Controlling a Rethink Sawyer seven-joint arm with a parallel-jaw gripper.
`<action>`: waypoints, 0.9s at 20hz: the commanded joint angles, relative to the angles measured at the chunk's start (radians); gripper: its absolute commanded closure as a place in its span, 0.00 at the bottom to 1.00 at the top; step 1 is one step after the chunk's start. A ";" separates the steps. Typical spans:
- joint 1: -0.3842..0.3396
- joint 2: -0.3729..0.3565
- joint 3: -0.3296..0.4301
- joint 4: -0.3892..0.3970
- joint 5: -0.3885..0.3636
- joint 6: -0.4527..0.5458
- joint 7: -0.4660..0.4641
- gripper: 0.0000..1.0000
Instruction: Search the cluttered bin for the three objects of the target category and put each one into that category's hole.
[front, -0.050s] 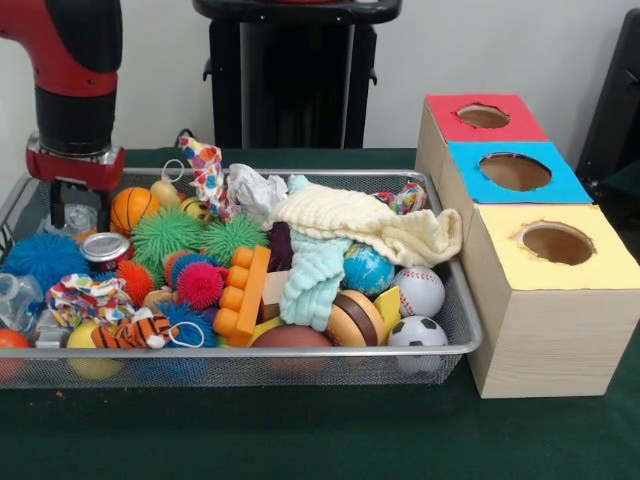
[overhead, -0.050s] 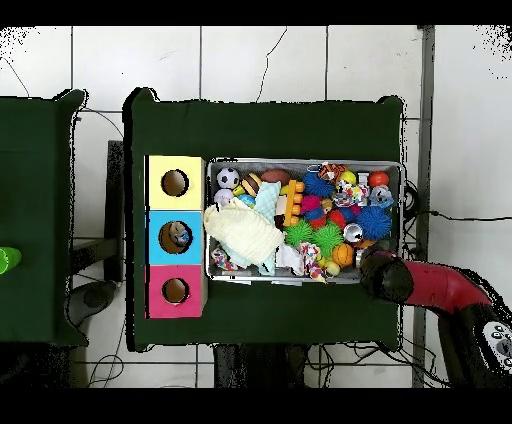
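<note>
**A:** What's in front of you?

**B:** A green table (front, -0.050s: 320, 440) with a wire bin (front, -0.050s: 300, 352) on it, packed with toys. Touching the bin's end stand three wooden boxes in a row: a yellow box (front, -0.050s: 560, 300), a blue box (front, -0.050s: 560, 185) and a red box (front, -0.050s: 440, 115), each with a round hole in its top. Seen from overhead, something small lies inside the blue box's hole (overhead, -0.050s: 178, 236); the other two holes look dark.

**A:** And your arm?

**B:** My arm (front, -0.050s: 75, 60) comes down over the corner of the bin farthest from the boxes. My gripper (front, -0.050s: 76, 210) hangs low there, just beside a basketball (front, -0.050s: 132, 208). I cannot tell whether it is spread or pressed together.

**A:** Where are the things you're meant to sort?

**B:** All in the bin. A cream cloth (front, -0.050s: 370, 220) drapes over the pile near the boxes. Below it lie a globe ball (front, -0.050s: 368, 270), a baseball (front, -0.050s: 420, 290) and a soccer ball (front, -0.050s: 417, 332), close together. An orange brick toy (front, -0.050s: 245, 295) sits mid-bin, with a green spiky ball (front, -0.050s: 165, 235) and a pink spiky ball (front, -0.050s: 200, 285) beside it. Which category is the target, I cannot tell.
</note>
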 joint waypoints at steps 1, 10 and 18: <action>0.072 0.198 -0.095 -0.017 -0.092 -0.024 0.107 0.00; 0.112 0.208 -0.138 -0.037 -0.031 0.002 0.087 1.00; 0.116 0.177 -0.127 -0.011 0.003 0.036 0.070 1.00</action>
